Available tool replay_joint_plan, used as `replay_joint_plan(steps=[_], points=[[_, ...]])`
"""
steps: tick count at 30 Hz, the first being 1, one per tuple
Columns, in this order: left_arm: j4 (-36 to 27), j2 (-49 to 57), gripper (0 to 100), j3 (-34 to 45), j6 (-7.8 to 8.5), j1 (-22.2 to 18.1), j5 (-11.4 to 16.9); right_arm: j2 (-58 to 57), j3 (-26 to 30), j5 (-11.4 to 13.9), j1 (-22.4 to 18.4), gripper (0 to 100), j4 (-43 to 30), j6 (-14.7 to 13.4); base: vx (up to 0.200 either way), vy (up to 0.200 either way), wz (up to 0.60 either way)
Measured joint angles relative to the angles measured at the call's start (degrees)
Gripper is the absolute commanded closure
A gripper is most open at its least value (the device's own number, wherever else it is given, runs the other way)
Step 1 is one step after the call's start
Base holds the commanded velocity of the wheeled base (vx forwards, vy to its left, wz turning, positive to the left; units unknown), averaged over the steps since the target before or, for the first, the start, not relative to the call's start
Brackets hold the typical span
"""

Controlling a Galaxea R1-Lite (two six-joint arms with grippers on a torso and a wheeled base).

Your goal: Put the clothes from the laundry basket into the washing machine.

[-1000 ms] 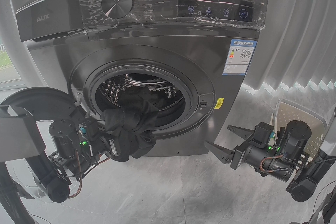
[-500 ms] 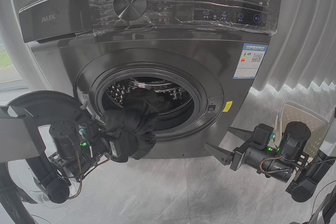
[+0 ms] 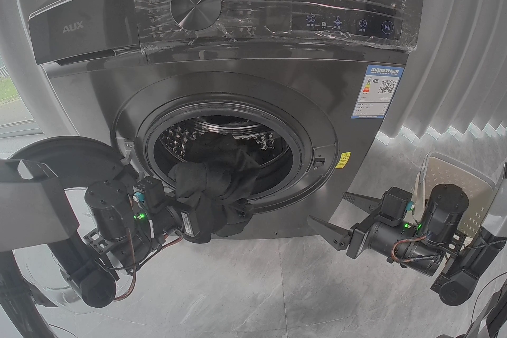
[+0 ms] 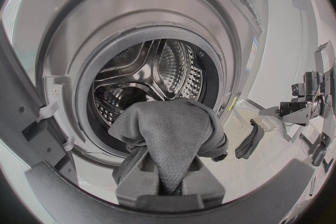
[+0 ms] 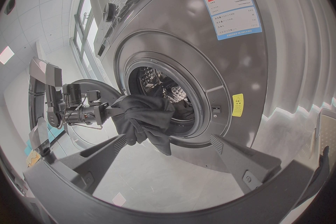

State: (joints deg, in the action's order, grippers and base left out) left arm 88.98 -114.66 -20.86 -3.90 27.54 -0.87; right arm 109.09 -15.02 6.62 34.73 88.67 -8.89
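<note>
Pinched dark garment (image 3: 216,186) w/ left gripper (image 4: 170,182) at washing machine (image 3: 237,75) mouth for loading; held right gripper (image 3: 326,207) wide-jawed, empty, alongside.

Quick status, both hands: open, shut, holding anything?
Left hand: closed, holding the dark garment.
Right hand: open, holding nothing.

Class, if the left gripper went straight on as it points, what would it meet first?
Past the dark garment it grips, the left gripper seems aimed into the washing machine's drum; it might clip the lower door seal first, depth unclear.
</note>
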Motion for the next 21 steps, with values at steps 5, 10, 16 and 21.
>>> replay_joint_plan(steps=[5,10,16,21], points=[[0.0,-2.1,100,-2.6,-2.56,0.7,-0.4,0.0,0.0,0.0,0.0,0,0.0,0.0,0.0,0.0,0.0],[0.0,-5.1,100,-7.3,-5.35,1.3,-2.2,0.0,0.0,0.0,0.1,0,0.0,0.0,0.0,0.0,0.0],[0.0,-9.8,100,-16.2,-6.96,1.4,-4.2,0.0,-0.1,0.0,0.0,0,0.0,0.0,0.0,0.0,0.0],[0.0,-14.0,100,-23.6,-7.62,1.3,-4.8,0.0,-0.1,0.0,0.0,0,0.0,0.0,0.0,0.0,0.0]])
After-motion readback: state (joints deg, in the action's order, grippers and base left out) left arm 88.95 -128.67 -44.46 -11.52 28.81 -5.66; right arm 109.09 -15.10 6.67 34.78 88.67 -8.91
